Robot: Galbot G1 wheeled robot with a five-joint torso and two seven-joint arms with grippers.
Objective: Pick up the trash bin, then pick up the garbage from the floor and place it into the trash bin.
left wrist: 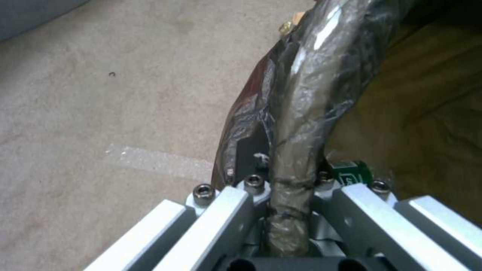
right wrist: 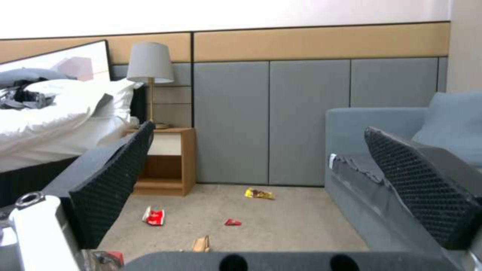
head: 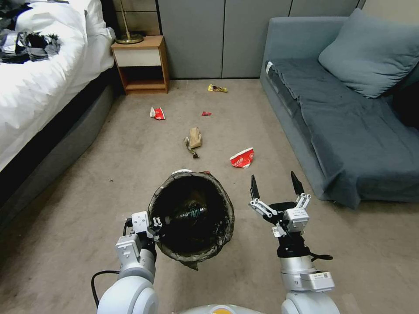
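Note:
My left gripper [head: 158,221] is shut on the left rim of the trash bin [head: 192,216], holding it off the carpet; its dark bag [left wrist: 301,113] is pinched between the fingers. A green-labelled bottle [head: 188,214] lies inside. My right gripper [head: 276,182] hangs open and empty to the bin's right. Garbage lies on the carpet ahead: a crushed red-and-white cup [head: 242,158], a brown paper bag [head: 194,138], another crushed cup [head: 157,113], a small red wrapper [head: 206,113] and a yellow wrapper [head: 217,88].
A white bed [head: 39,83] runs along the left with dark clothing on it. A wooden nightstand [head: 142,63] with a lamp stands at the back. A grey sofa [head: 349,117] fills the right side. Carpet lies between them.

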